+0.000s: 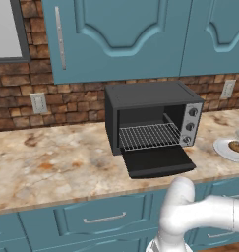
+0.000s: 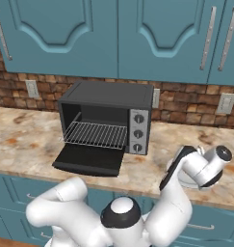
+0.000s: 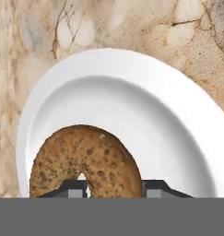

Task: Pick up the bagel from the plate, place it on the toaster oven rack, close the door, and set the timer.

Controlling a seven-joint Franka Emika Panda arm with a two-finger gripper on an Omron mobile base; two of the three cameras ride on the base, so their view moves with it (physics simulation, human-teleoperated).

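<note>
The bagel (image 3: 85,156), a seeded golden-brown ring, lies flat on the white plate (image 3: 168,124). My gripper (image 3: 115,188) is down over it. One fingertip (image 3: 76,188) sits at the centre hole and the other against the outer rim, so the jaws are shut on one side of the ring. From the left base view the plate (image 1: 228,150) with the bagel (image 1: 236,145) sits at the counter's right edge. The toaster oven (image 1: 150,96) stands to their left, its door (image 1: 158,161) dropped open and the rack (image 1: 149,136) bare.
Three dark knobs (image 2: 137,133) line the oven's silver panel. The marble counter (image 1: 57,157) runs wide to the oven's left. Teal cabinets (image 2: 113,38) hang above a brick wall with outlets (image 2: 227,102). My wrist (image 2: 205,166) hangs over the plate, right of the oven.
</note>
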